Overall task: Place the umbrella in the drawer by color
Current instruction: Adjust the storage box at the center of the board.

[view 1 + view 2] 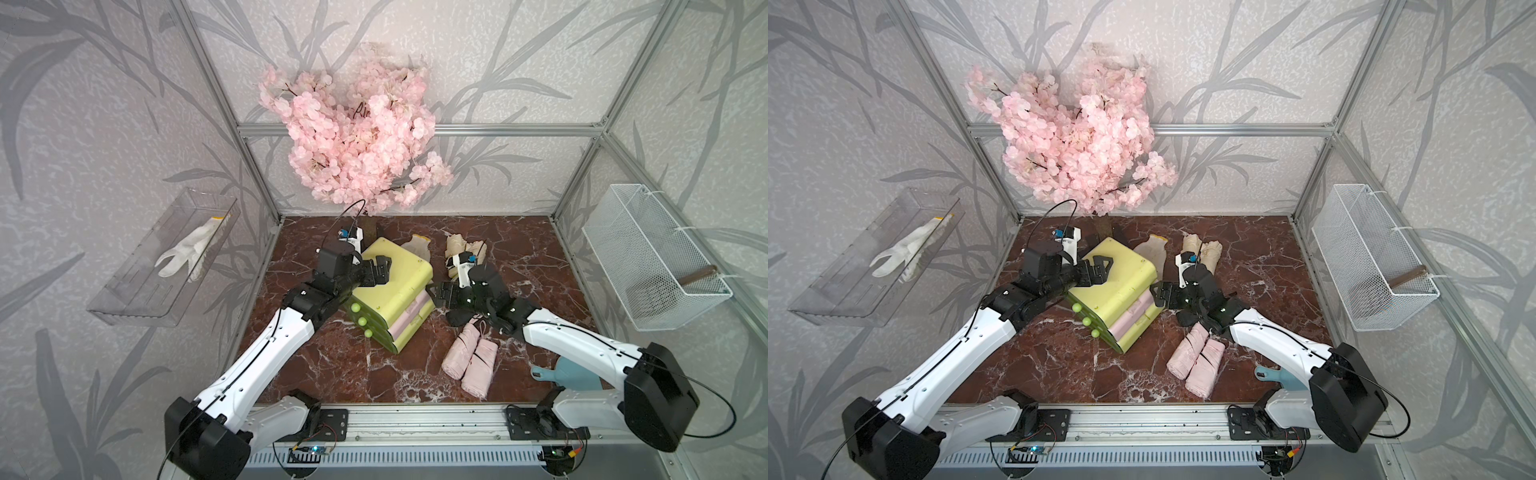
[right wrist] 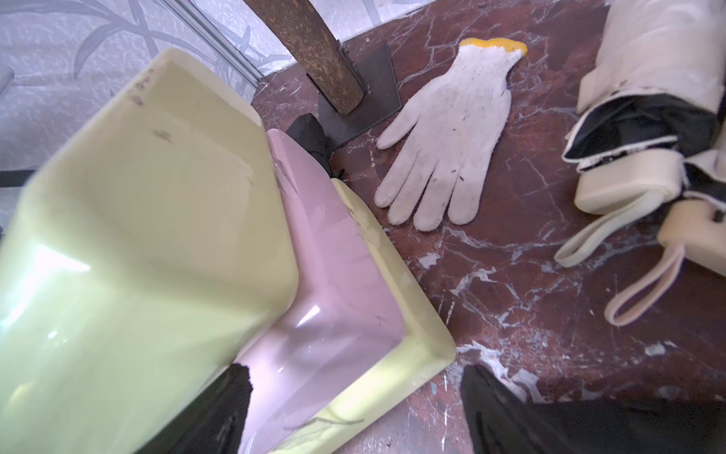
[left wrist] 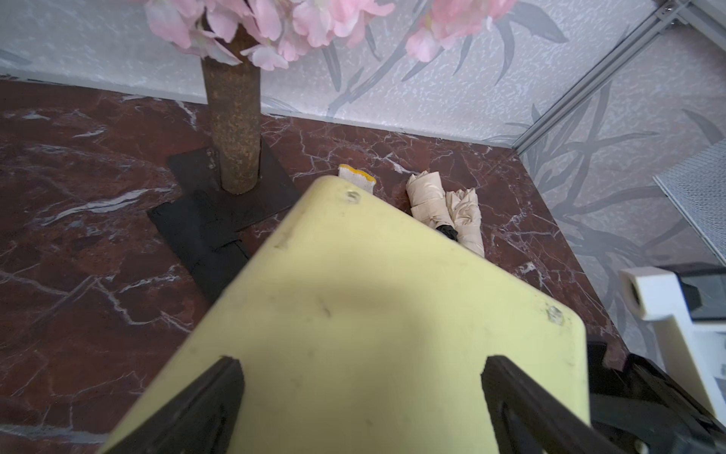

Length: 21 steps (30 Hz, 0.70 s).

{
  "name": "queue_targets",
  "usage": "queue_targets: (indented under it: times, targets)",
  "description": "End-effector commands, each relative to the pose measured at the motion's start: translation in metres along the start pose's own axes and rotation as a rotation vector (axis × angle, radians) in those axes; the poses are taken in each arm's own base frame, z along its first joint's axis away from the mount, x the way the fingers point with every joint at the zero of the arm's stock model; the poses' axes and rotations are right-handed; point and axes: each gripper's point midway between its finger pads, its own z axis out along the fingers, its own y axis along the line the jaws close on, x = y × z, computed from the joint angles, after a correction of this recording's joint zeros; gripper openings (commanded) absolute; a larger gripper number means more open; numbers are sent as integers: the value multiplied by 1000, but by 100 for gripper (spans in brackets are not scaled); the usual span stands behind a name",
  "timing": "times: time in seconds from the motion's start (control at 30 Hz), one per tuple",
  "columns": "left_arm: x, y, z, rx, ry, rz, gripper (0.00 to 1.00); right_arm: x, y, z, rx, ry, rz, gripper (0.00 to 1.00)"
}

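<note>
Found two folded pink umbrellas [image 1: 469, 361] lying side by side on the table [image 1: 332, 365], gripped by nothing, partly beneath the right arm [image 1: 573, 345]. Noted two beige umbrellas [image 1: 459, 249] at the back, near a glove [image 1: 415, 243]. Located cabinet [image 1: 399, 274] at centre, pink drawer [image 2: 326, 275] in the middle tier; no drawer seen pulled out. Observed left gripper [image 1: 380, 271] spread wide over the cabinet top, contact unclear. Observed right gripper [image 2: 353, 387] likewise spread, straddling the cabinet's rear corner, holding nothing. Judged risks: skidding or tipping the cabinet under uneven pressure, working the wrong tier, sweeping the pink umbrellas aside with the right arm.
</note>
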Motion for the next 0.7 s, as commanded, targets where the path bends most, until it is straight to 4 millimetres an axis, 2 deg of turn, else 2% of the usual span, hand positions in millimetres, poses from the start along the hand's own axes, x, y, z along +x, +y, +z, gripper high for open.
queue_targets:
  times: [0.0,0.23,0.4,0.57,0.67]
  targets:
    - [-2,26,1,-64,39,-69,100,-13,11,-18,-42,-71,25,88]
    - [-9,43,2,-47,28,-114,100,1,9,-47,-18,-54,6,88]
    - [2,39,21,46,65,-167,100,-1,35,-62,-93,-86,7,88]
    - [15,40,30,58,100,-193,99,1,74,-52,-174,-62,-30,87]
    - [17,40,28,61,90,-196,99,1,86,-38,-206,-51,-29,87]
